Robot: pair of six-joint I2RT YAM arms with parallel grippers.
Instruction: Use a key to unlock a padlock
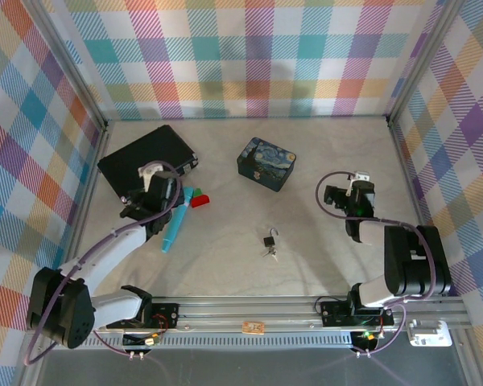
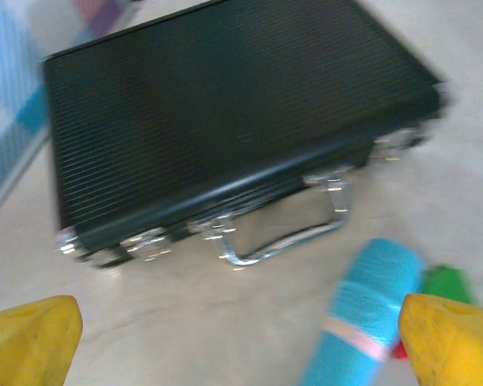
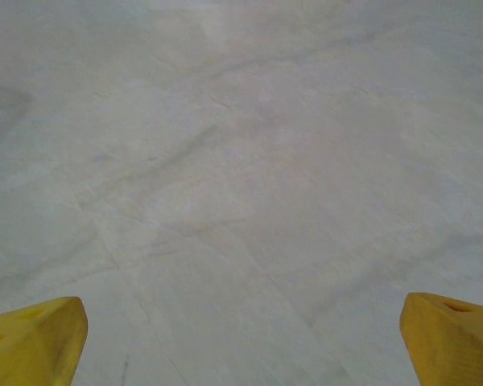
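At the surface's left side, the left fingers (image 2: pixel 32 342) are spread wide and empty, the arm bent low beside one black case (image 2: pixel 225 121) and one turquoise stick (image 2: pixel 370 314). The right fingers (image 3: pixel 32 338), also spread and empty, hover over bare surface (image 3: pixel 241 161). One padlock (image 1: pixel 270 240) lies mid-surface between the arms with one key (image 1: pixel 270 253) just beside it and open room all around. One blue tin (image 1: pixel 266 163) sits farther back.

On the pale counter (image 1: pixel 322 241), at far left, a black ribbed case (image 1: pixel 145 161) lying flat, with a silvery handle (image 2: pixel 290 233) and latches along its near edge. Just beside that edge, a turquoise stick (image 1: pixel 175 221) (image 1: pixel 188 193) lying slantwise, with a small red block (image 1: pixel 200 201) and a green block at its far end. Toward the middle back, well apart from the case, a blue starry-night tin (image 1: pixel 266 163); behind and to both sides, pastel plaid walls (image 1: pixel 249 56).
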